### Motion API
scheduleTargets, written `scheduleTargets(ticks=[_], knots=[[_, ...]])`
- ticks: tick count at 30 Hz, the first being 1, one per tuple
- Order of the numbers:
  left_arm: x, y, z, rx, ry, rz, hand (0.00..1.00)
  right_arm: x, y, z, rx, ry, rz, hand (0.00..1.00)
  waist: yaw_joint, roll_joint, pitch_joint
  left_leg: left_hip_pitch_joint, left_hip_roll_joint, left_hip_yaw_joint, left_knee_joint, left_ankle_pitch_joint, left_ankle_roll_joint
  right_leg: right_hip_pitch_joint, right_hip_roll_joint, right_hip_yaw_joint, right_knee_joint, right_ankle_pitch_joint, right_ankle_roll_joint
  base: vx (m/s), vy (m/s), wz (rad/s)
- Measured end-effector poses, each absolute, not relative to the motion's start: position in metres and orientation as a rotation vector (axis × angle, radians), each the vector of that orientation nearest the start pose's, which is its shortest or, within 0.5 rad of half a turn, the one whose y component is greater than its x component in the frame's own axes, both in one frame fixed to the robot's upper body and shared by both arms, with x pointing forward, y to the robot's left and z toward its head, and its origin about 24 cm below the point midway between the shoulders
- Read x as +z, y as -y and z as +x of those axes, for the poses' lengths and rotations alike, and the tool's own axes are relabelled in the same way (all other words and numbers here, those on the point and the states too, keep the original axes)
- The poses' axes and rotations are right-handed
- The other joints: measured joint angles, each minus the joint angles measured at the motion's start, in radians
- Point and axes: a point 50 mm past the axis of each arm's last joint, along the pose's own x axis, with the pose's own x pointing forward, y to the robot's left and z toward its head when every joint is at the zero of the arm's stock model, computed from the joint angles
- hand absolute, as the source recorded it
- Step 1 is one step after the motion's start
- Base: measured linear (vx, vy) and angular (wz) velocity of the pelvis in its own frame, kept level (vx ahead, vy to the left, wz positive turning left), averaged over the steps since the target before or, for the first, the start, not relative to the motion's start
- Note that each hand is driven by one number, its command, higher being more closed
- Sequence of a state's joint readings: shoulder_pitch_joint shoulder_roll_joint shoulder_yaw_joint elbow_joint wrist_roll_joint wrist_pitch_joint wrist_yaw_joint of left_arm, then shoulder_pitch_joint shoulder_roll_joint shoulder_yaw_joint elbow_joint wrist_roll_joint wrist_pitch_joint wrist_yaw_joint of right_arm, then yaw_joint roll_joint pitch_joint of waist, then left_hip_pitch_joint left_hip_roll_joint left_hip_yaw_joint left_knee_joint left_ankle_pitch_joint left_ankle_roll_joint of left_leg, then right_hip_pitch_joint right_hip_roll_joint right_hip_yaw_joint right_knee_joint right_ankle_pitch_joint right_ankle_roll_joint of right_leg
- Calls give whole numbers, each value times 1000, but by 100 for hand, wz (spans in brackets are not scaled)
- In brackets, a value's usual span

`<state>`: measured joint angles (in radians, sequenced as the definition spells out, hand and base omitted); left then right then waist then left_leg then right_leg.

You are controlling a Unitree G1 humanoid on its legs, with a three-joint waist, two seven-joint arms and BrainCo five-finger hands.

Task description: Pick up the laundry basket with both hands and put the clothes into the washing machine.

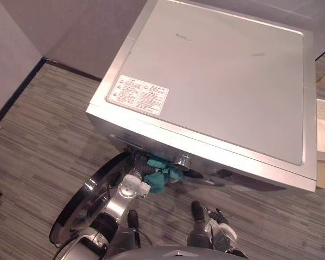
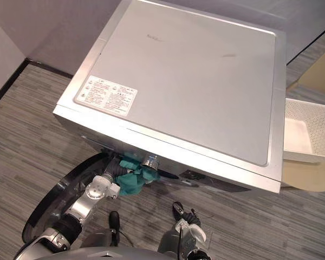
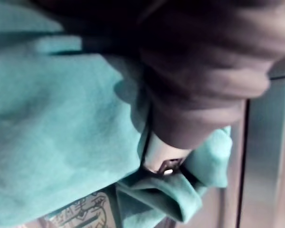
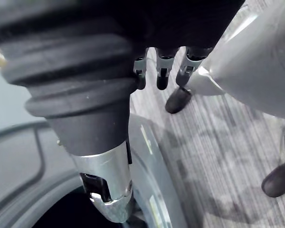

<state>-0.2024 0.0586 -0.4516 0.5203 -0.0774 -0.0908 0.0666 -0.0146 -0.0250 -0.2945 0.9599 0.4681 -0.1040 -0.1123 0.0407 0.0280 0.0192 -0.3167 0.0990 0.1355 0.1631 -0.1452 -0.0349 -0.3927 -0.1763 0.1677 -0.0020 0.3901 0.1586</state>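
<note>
right hand point(image 4: 85, 85): nearest, 6 o'clock in the head view, low over the striped floor point(image 1: 38, 146); fingers point(image 4: 162, 71) loose, apart from the thumb, nothing in it.
left hand point(image 3: 199, 80): 7 o'clock, at the front opening of the washing machine point(image 2: 189, 81), buried in the teal clothes point(image 1: 163, 172); gripping them, cloth covers it.
door point(image 1: 78, 208): open, 8 o'clock, under the left arm.
teal clothes: bunched at the opening, part hanging out below the machine's front edge.
washing machine: centre to 12 o'clock; white label point(image 2: 105, 95) on top at the near-left corner.
laundry basket point(image 2: 314, 127): 3 o'clock, white, perforated, on a tan chair point(image 2: 309, 176) just beside the machine's right side, well apart from both hands.
</note>
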Motion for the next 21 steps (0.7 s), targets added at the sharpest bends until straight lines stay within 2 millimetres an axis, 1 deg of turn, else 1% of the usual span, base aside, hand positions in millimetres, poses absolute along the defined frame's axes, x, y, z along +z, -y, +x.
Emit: scheduleTargets(ticks=[1, 2, 3, 4, 5, 7, 9, 11, 12, 13, 14, 15, 16, 17, 18, 20, 21], knots=[[-31, -65, 253, -375, -270, 134, 100, -138, 208, 145, -619, -783, 480, 0, -6, 4, 2, 25, 24, 15, -15, -5, 7, -16, 29, -7, 61, -20, 10, 88, -77, -45], [-35, -68, 249, -358, -288, 122, 100, -136, 207, 145, -608, -774, 472, 0, -14, 14, 6, 38, 56, 21, -17, -5, 7, -57, 87, 12, 212, -124, 16, 117, -105, -38], [-37, -69, 247, -354, -296, 120, 100, -136, 208, 143, -608, -770, 470, 0, -17, 16, 7, 43, 66, 21, -20, -5, 6, -73, 116, 13, 281, -175, 13, 127, -143, -18], [-39, -71, 244, -348, -308, 115, 100, -136, 209, 140, -613, -766, 466, 0, -19, 12, 5, 45, 70, 21, -21, -3, 3, -98, 145, 4, 346, -215, 7, 123, -149, -21], [-44, -75, 241, -326, -327, 101, 100, -134, 214, 140, -615, -751, 452, 0, -22, -12, -7, 36, 64, 30, -15, -7, -4, -116, 146, -20, 377, -241, -3, 115, -138, -15], [-43, -76, 241, -318, -328, 92, 100, -129, 220, 143, -616, -716, 438, 0, -37, -3, 0, 19, 60, 29, -7, -5, -9, -125, 146, -16, 372, -255, -2, 124, -92, -8], [-44, -76, 241, -317, -331, 89, 100, -128, 224, 142, -615, -717, 423, 0, -39, -2, 2, 23, 57, 33, -5, -3, -11, -115, 144, -5, 365, -288, -9, 173, -126, -4], [-49, -78, 236, -311, -354, 87, 100, -130, 221, 138, -604, -727, 415, 0, -42, -4, 6, 40, 59, 26, 33, -3, -11, -71, 144, 14, 367, -312, -12, 131, -90, 19], [-49, -77, 235, -312, -356, 84, 100, -130, 219, 138, -595, -725, 412, 0, -49, -12, 21, 39, 61, 9, 86, -4, -11, -60, 142, 13, 412, -339, -14, 82, -89, 32], [-47, -77, 237, -311, -349, 84, 100, -129, 217, 141, -584, -719, 412, 0, -50, -15, 42, 37, 63, -7, 124, -8, -19, -67, 143, 15, 439, -397, -22, 49, -123, 48], [-44, -77, 241, -309, -335, 85, 100, -129, 212, 145, -548, -713, 407, 0, -47, -36, 66, 7, 60, -23, 208, -26, -42, -46, 147, 16, 416, -451, -48, 6, -145, 59], [-41, -77, 244, -303, -322, 79, 100, -127, 209, 148, -524, -706, 402, 0, -44, -58, 88, -37, 58, -32, 309, -65, -58, -45, 144, -11, 420, -480, -65, -27, -170, 53], [-39, -77, 245, -298, -315, 72, 100, -124, 209, 153, -513, -690, 399, 0, -38, -51, 96, -63, 73, -44, 362, -95, -60, -45, 152, -18, 432, -507, -57, -45, -151, 25], [-34, -77, 248, -287, -292, 61, 100, -115, 209, 165, -492, -628, 398, 0, -28, -24, 116, -124, 112, -66, 466, -140, -72, -72, 188, -28, 479, -536, -58, -44, -108, -6], [-31, -77, 249, -278, -280, 59, 100, -110, 208, 171, -484, -599, 402, 0, -25, -21, 126, -148, 126, -72, 504, -149, -76, -93, 201, -34, 513, -546, -62, -133, -108, -5], [-21, -76, 256, -262, -235, 57, 100, -97, 209, 182, -470, -521, 403, 0, -29, -33, 178, -187, 138, -80, 610, -164, -76, -149, 205, -45, 681, -615, -68, -175, -142, 17], [-18, -75, 257, -261, -223, 53, 100, -96, 209, 183, -468, -512, 401, 0, -28, -34, 183, -198, 141, -78, 638, -177, -77, -165, 205, -46, 724, -636, -69, -158, -98, 22]])
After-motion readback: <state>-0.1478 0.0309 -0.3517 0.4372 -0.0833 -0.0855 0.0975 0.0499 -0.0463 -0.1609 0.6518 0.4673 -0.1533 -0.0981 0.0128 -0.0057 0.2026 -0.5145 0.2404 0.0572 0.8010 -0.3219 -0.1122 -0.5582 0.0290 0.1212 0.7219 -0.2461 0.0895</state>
